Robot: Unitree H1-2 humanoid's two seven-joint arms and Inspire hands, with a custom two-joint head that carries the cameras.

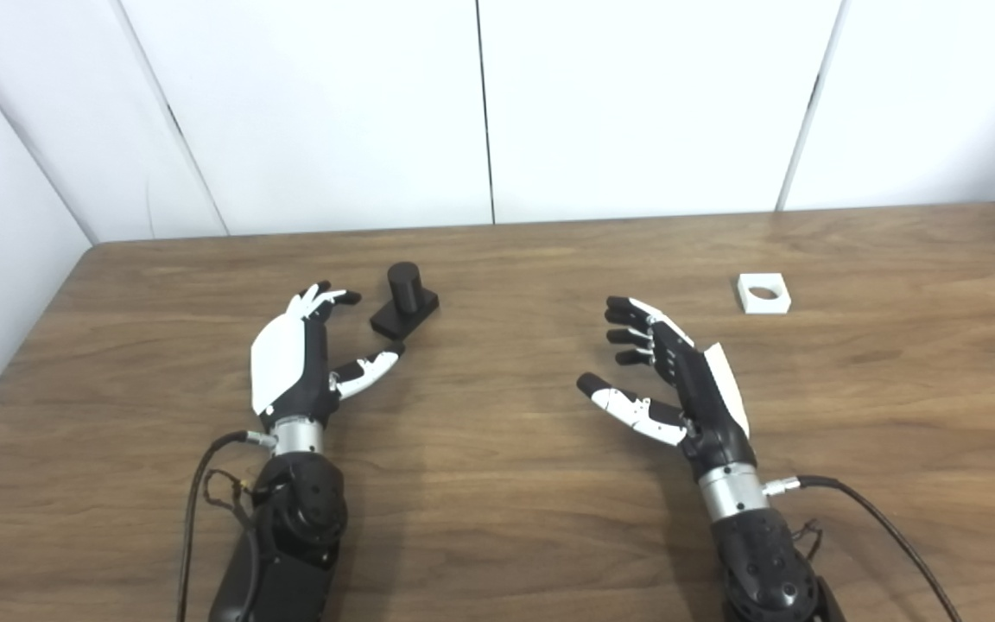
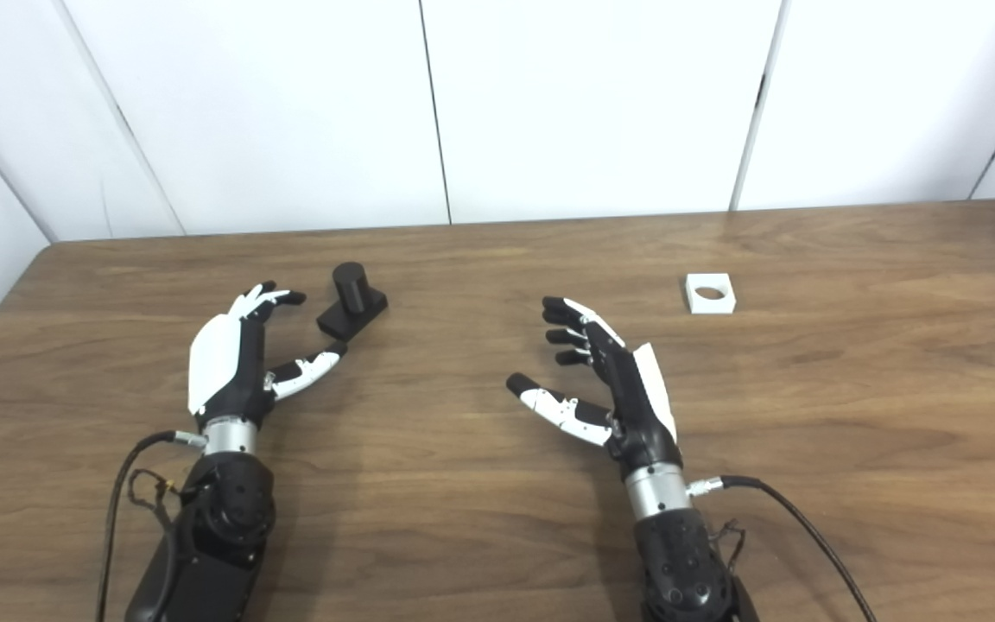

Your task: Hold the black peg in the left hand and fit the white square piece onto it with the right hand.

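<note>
Wood-grain table (image 1: 497, 518), both of your hands empty and spread above it.
Your left hand (image 1: 294, 363) has fingers and thumb apart, the black peg (image 1: 404, 301) standing upright on its base just beside the fingertips at 1 o'clock, not touched. Your right hand (image 1: 679, 376) is likewise splayed; the white square piece (image 1: 763, 293) lies flat, well apart at its 1 o'clock.
</note>
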